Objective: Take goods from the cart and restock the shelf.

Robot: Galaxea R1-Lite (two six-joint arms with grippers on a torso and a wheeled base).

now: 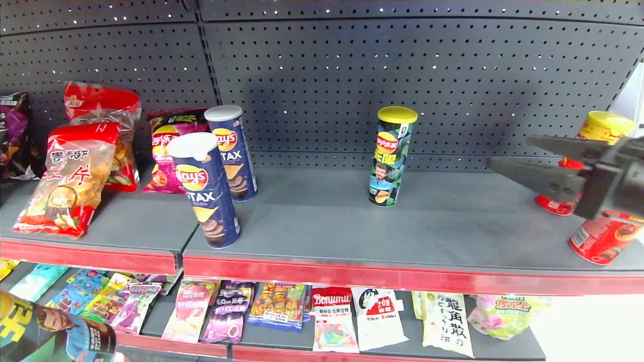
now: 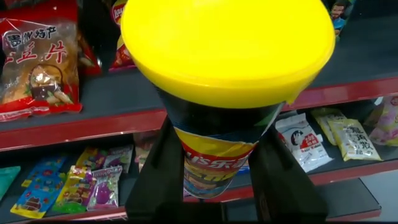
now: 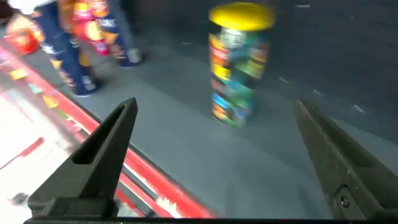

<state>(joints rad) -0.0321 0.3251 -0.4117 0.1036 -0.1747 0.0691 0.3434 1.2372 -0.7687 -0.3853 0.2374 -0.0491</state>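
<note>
- Two grippers are working here: the left gripper is pinching a yellow-lidded canister around its body, while the right gripper is hanging spread with nothing between its fingers.
- The yellow-lidded canister is sitting well left of and below the standing green canister, under the level of the shelf board. The right gripper is hovering to the right of that standing green canister, above the board.
- Risk 1: the yellow-lidded canister is lying tilted in the head view. Being tall and narrow, it is probably going to topple if released before it is upright.
- Risk 2: coming up from below, its base could be catching on the shelf's red front lip.
- Risk 3: the front blue canister, left of the standing green canister and close to the shelf edge, is flanking the likely route. A low sweep could be knocking it off.
- Risk 4: the red canisters, right of the standing green canister, are crowding the right gripper. Any sideways drift there could be tipping one.
</note>
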